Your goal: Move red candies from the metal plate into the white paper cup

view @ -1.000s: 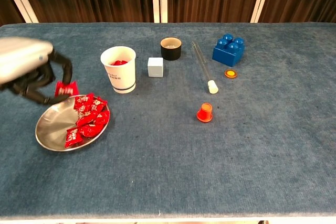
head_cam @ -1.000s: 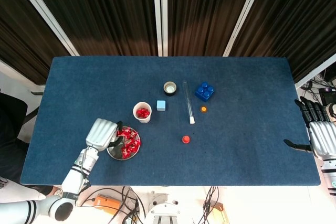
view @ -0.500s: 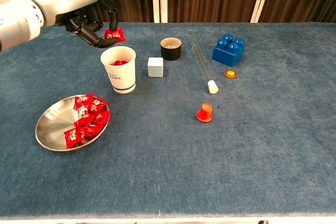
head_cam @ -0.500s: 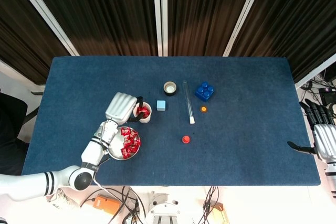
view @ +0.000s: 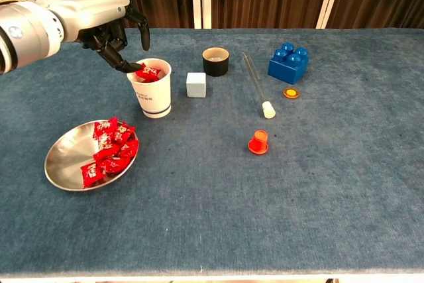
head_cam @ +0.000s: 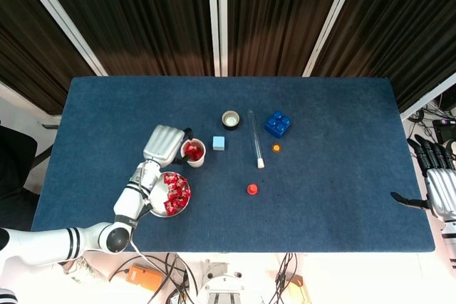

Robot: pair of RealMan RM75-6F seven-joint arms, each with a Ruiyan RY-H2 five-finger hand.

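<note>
my left hand's fingers are spread apart, empty, over the white paper cup, a red candy at its rim. more candies lie in the metal plate. my right hand rests open off the table's edge.

No legible text; only blurred red print on the white paper cup

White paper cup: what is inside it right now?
The white paper cup holds red candies showing at its rim, one jutting above it beside the left hand fingertips. How many lie deeper cannot be seen; the cup wall hides them.
</note>
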